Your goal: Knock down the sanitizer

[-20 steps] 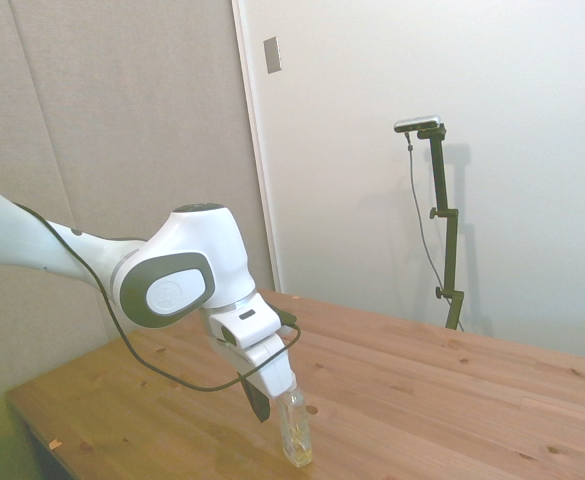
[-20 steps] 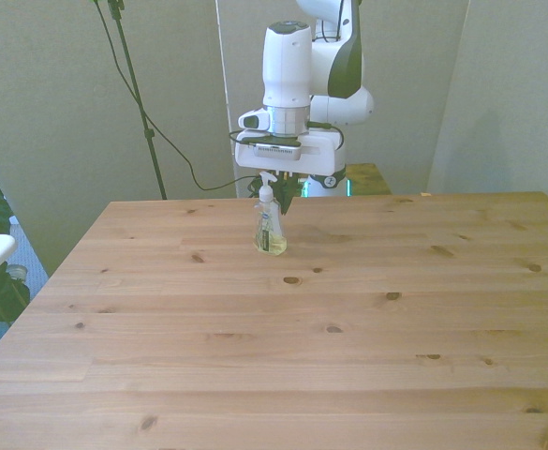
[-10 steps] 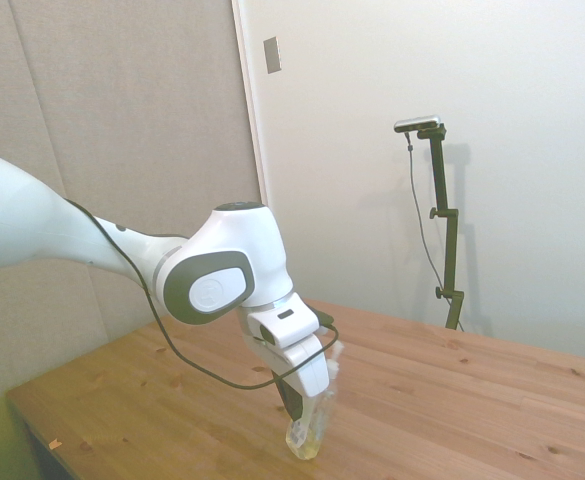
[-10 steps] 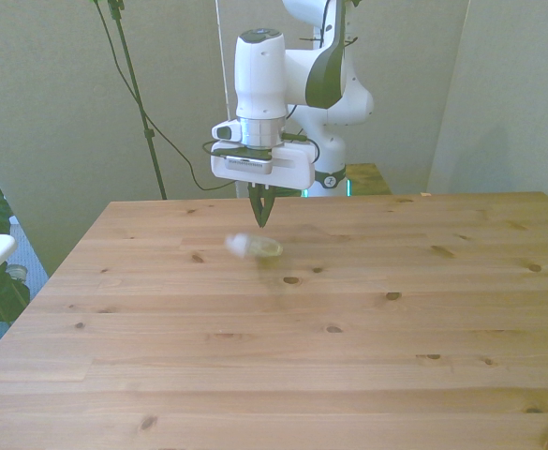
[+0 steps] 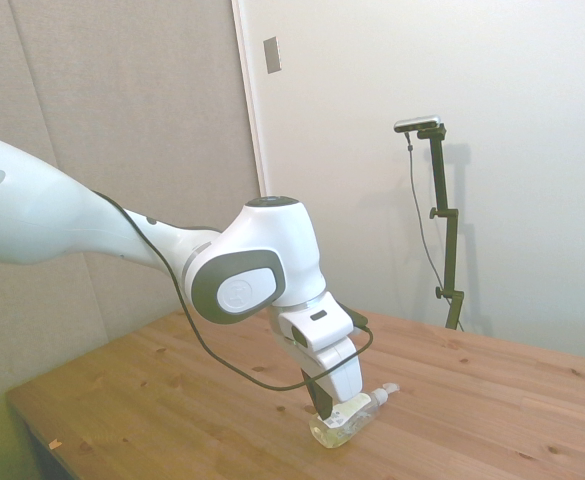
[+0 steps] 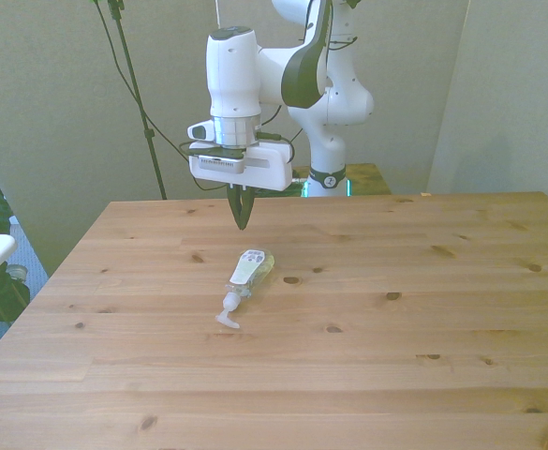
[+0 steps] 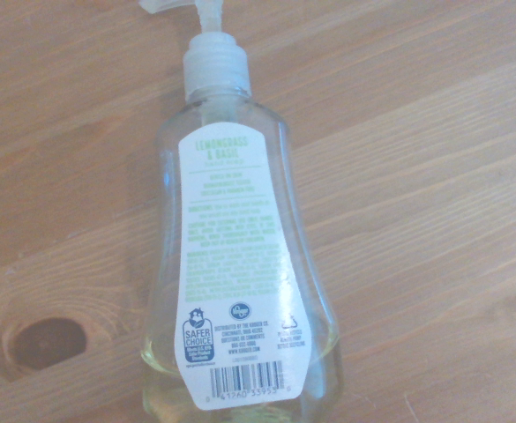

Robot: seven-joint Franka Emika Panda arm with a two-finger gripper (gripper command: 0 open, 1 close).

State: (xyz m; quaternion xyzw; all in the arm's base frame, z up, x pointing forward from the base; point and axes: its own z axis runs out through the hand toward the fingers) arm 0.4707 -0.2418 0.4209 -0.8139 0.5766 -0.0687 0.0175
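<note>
Now that the sanitizer (image 5: pixel 347 420) lies flat on the wooden table (image 5: pixel 492 400), the side view tells the story: the bottle is down on its side, pump nozzle pointing away from the arm, base tucked just under the gripper (image 5: pixel 324 408). A second ago it stood upright in front of the fingers; half a second ago it was caught mid-tip, a blur leaning over. That's the knock-down done, by my reading, with nothing left but for the arm to clear off.

Over to the front view, and the sanitizer (image 6: pixel 245 277) rests label-up, its base towards the far edge and its white pump (image 6: pixel 228 314) aimed at the near edge, a touch towards the front view's left. The gripper (image 6: pixel 243 217) hangs above and behind the bottle, apart from it, fingers pinched together to a dark point and holding nothing. Compared with a second ago, the arm has swung towards the front view's left, and the bottle has gone from standing in front of the fingers to lying nearer the camera.

Wrist view now: the sanitizer (image 7: pixel 235 264) fills the picture, back label (image 7: pixel 235 264) facing up with barcode and small print, pale yellowish liquid pooled in the base, white pump collar (image 7: pixel 212 66) at the far end, and a dark knot (image 7: pixel 46 342) in the wood beside it.
</note>
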